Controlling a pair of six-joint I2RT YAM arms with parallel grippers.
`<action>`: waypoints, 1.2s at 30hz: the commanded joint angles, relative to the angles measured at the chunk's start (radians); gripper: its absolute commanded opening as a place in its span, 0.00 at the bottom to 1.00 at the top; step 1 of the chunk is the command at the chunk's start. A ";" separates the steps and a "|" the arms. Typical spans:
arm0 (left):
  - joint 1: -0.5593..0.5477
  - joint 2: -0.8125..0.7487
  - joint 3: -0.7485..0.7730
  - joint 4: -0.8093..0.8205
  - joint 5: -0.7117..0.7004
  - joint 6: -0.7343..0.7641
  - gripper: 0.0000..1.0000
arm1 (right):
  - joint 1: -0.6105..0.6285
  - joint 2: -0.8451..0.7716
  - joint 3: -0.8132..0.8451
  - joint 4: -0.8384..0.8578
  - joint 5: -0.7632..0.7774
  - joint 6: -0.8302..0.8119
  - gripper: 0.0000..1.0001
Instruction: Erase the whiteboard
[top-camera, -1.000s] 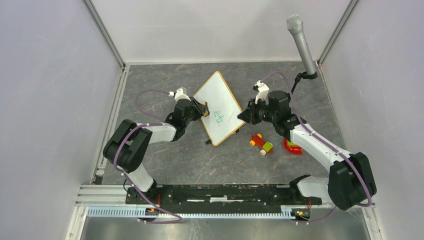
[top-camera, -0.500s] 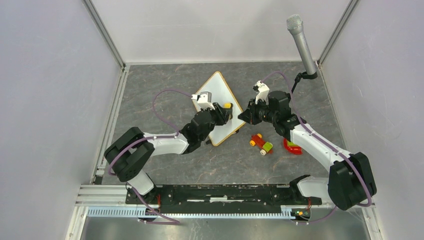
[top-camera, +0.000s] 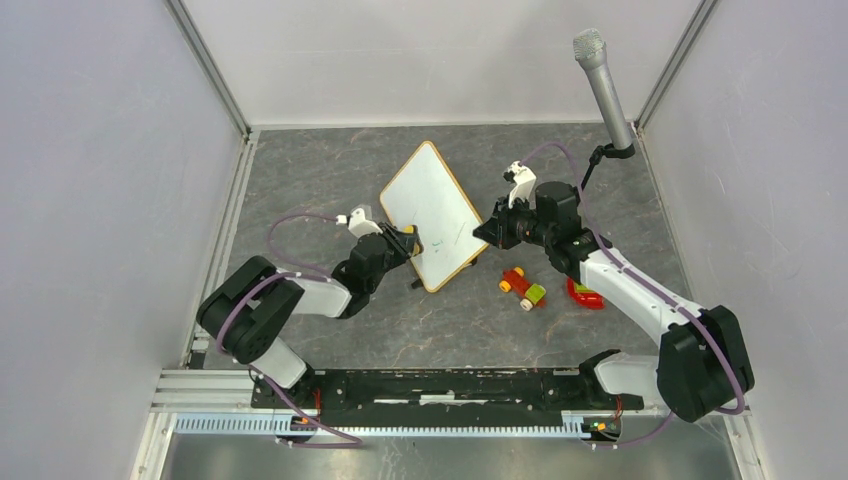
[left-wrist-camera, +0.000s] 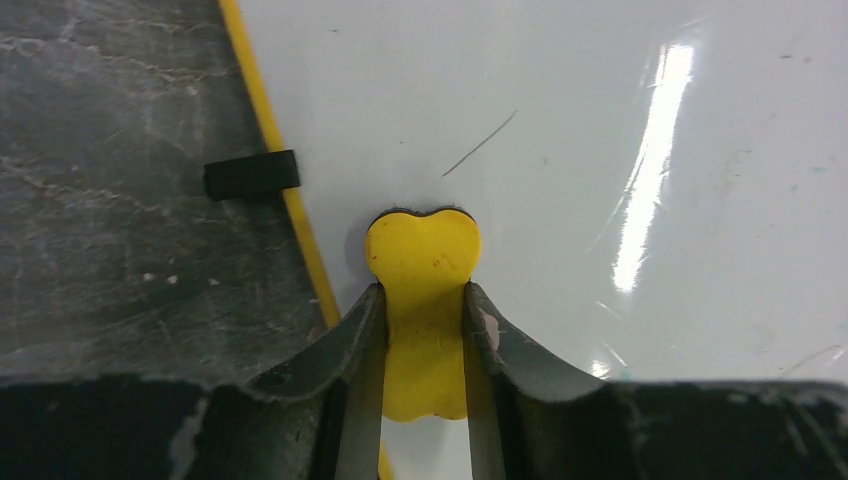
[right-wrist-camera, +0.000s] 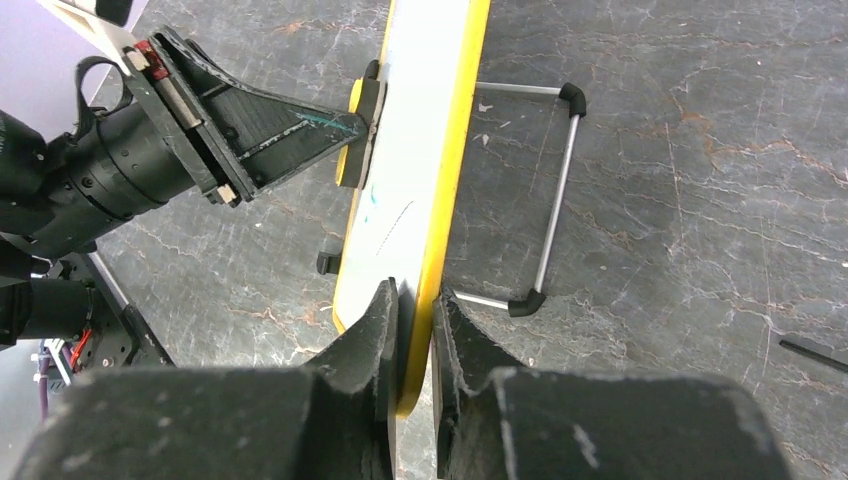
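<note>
Grey table (top-camera: 330, 170): the whiteboard (top-camera: 432, 215) stands mid-table, tilted up on its silver wire stand (right-wrist-camera: 553, 190), between my two arms. Propped like that it would tip or slide under a wipe, I judge, so my right gripper (right-wrist-camera: 413, 297) pinches its frame edge to brace it, jaws narrow, one finger on each side of the board. My left gripper (left-wrist-camera: 423, 300) is closed on a yellow eraser (left-wrist-camera: 424, 250). Its heart-shaped end pokes past my fingertips and presses on the white face just inside the frame on my left side. I grip it by the waist so the pad rubs, not my fingers. Toy car (top-camera: 523, 287) and red item (top-camera: 585, 294) lie right of the board, apart from it, not involved.

Hard to tell: little green ink shows, only faint strokes (right-wrist-camera: 372, 205) near the eraser in the right wrist view, unreadable. Thin lines in the left wrist view could be ink or scuff, cannot say. Eraser's rubbing side is hidden against the board. Red item is partly behind my right arm.
</note>
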 joint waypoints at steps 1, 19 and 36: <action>-0.008 -0.033 0.009 -0.128 -0.011 -0.017 0.15 | 0.058 -0.002 -0.030 -0.027 -0.165 -0.083 0.00; -0.366 -0.025 0.132 0.009 -0.149 0.274 0.20 | 0.059 -0.011 -0.030 -0.035 -0.164 -0.079 0.00; -0.156 -0.070 -0.093 -0.127 -0.247 -0.162 0.18 | 0.059 -0.011 -0.033 -0.030 -0.165 -0.079 0.00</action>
